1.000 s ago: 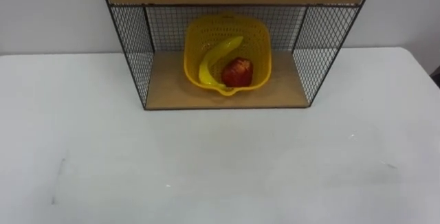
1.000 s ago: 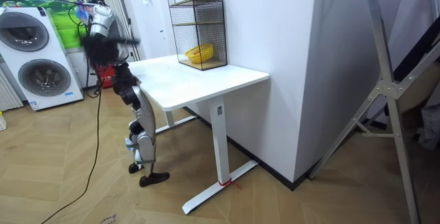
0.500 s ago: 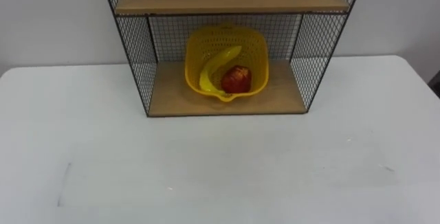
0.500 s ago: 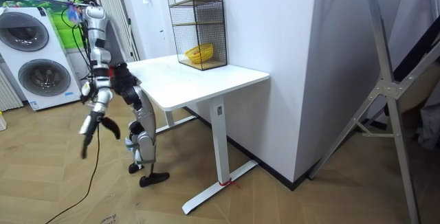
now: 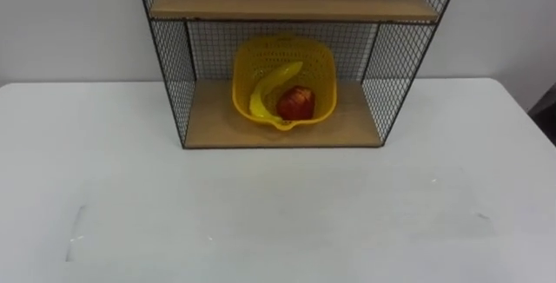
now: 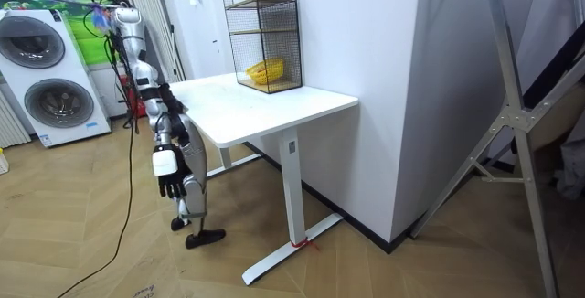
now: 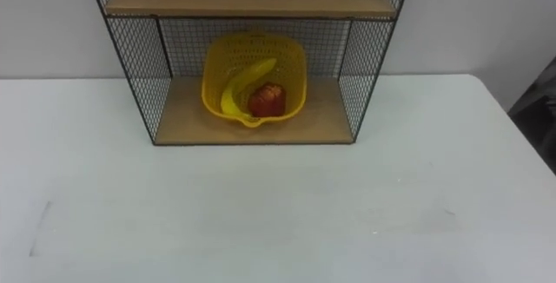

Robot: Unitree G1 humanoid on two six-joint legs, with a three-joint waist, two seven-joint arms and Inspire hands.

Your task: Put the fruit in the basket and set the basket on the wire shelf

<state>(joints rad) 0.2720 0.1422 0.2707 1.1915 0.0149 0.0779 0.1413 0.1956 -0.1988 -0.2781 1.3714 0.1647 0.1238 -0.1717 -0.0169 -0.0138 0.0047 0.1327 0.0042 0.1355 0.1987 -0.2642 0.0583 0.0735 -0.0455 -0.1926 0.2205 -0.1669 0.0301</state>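
We observe the yellow basket (image 5: 306,54) seated on the lower wooden board of the wire shelf (image 5: 211,120), set towards the back mesh and roughly centred between the two side panels. Inside the basket lies a banana (image 5: 271,84), curving from the upper right down to the lower left of the bowl. A red apple (image 5: 296,102) rests just beside the banana on its right, touching it. The basket's small pouring lip points towards the front edge of the board. A second wooden board closes the compartment from above. The shelf stands on the white table (image 5: 261,218) at its far edge, against the wall. In the room view we see the robot standing on the wooden floor at the end of the table on the room view's left, well apart from the shelf. Its right hand (image 6: 167,177) hangs at its side below the table top, fingers relaxed and pointing down, holding nothing. A washing machine (image 6: 50,83) stands behind the robot
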